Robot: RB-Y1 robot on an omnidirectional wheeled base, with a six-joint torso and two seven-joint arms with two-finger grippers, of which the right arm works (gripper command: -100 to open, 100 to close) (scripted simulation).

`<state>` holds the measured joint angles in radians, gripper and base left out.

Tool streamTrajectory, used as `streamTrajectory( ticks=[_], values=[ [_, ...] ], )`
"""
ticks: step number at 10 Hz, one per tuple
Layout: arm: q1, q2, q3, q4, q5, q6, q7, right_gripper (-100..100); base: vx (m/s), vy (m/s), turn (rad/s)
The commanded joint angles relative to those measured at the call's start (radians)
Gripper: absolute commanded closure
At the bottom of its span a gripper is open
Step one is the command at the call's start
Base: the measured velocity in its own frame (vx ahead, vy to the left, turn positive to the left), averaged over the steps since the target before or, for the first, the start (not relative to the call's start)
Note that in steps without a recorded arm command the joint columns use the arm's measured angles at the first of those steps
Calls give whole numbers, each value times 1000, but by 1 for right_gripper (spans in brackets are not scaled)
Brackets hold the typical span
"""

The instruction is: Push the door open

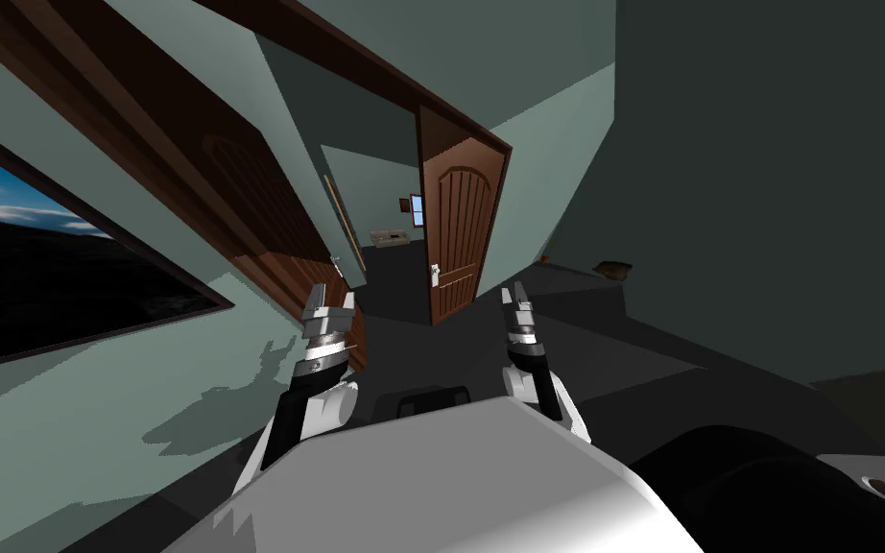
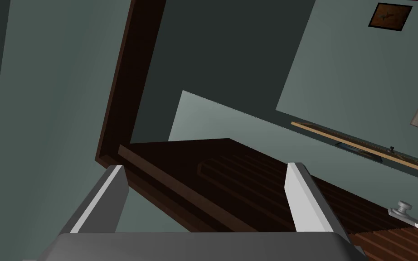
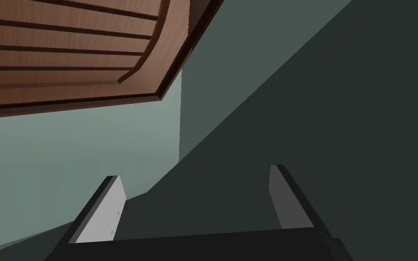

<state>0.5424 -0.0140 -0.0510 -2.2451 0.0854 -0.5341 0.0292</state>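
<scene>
Door (image 1: 268,216), dark brown and panelled, sits at the left of the head view along the pale green wall, and the left gripper (image 1: 331,298) is right up beside its lower edge. Whether metal meets wood there, I cannot tell. From the left wrist view, the same door (image 2: 249,181) spreads out beyond the left gripper (image 2: 206,166), standing away from its dark frame (image 2: 126,90), with a small light knob (image 2: 403,208) off past one finger. Those left fingers (image 2: 113,190) are spread wide, about a third of the view apart, with nothing between them.

Over to the right gripper (image 1: 514,291): it's raised level with the left one, out over the dark floor (image 1: 623,355), and its fingers (image 3: 108,208) are released too, gripping nothing. The right gripper (image 3: 194,172) points up at a second door (image 3: 67,54), lighter brown with an arched panel, well clear of the fingertips.

That second door (image 1: 460,230) stands shut straight ahead in the head view, with a white handle (image 1: 436,274) on its near edge. A dark-framed landscape picture (image 1: 47,259) hangs on the left wall.
</scene>
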Motion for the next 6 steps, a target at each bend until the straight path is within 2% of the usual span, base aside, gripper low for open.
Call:
streamTrajectory(
  ticks=[1, 4, 6],
  values=[
    [-21, -21, 10, 42, -13, 1, -13, -100, 110, -80, 127],
    [-53, -53, 25, 107, -34, 2, -33, -100, 61, 16, 71],
    [-82, -82, 39, 163, -52, 3, -51, -100, 66, 7, 94]
  ],
)
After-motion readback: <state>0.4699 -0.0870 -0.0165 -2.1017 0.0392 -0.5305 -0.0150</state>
